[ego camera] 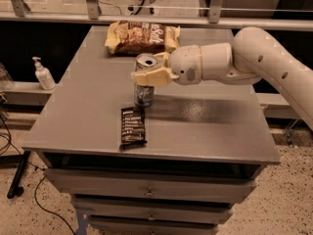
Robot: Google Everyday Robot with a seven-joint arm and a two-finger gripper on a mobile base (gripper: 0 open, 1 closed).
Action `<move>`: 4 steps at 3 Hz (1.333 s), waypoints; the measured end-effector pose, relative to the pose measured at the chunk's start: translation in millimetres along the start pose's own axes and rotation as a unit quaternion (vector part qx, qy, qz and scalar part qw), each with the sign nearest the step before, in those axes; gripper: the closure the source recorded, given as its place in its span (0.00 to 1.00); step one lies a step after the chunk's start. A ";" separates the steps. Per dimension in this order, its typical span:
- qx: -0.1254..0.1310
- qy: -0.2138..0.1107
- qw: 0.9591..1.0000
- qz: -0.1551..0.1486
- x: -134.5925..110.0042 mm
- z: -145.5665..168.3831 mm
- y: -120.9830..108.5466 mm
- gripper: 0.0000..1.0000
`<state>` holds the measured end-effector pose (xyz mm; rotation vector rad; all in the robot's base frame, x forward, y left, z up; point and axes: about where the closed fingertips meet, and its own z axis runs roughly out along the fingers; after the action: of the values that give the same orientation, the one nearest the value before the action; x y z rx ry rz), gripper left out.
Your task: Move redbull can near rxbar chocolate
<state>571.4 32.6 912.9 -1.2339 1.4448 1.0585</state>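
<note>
Grey bench (pixel 210 126): this surface carries every item and sits on top of a drawer unit.

White arm (pixel 274 58): it reaches in from the right of the view, roughly level with the bench top. This lets the gripper meet the can from the side instead of from above.

Snack bag (pixel 139 37): it lies at the far edge, well apart from the bar, and has no part in the task.

Gripper (pixel 149 76): it is at mid-bench, with its tan fingers loosening around the upper body of the can (pixel 144 96). The high grip keeps the fingers off the bench. Whether the can's base touches the surface cannot be determined.

Bar (pixel 132 127): it lies flat near the front edge, just in front of the can. By this judgement, only finishing the release remains.
</note>
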 end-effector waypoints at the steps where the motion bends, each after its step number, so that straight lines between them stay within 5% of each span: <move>1: -0.006 0.007 1.000 0.002 3.9 5.4 6.2 0.28; 2: -0.009 0.010 1.000 0.004 6.2 7.1 9.3 0.06; 3: -0.007 0.012 1.000 0.008 7.1 4.6 11.2 0.00; 4: 0.021 0.023 0.999 0.007 2.8 -26.3 6.6 0.00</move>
<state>561.7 7.3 915.5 -1.2265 1.5063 1.0091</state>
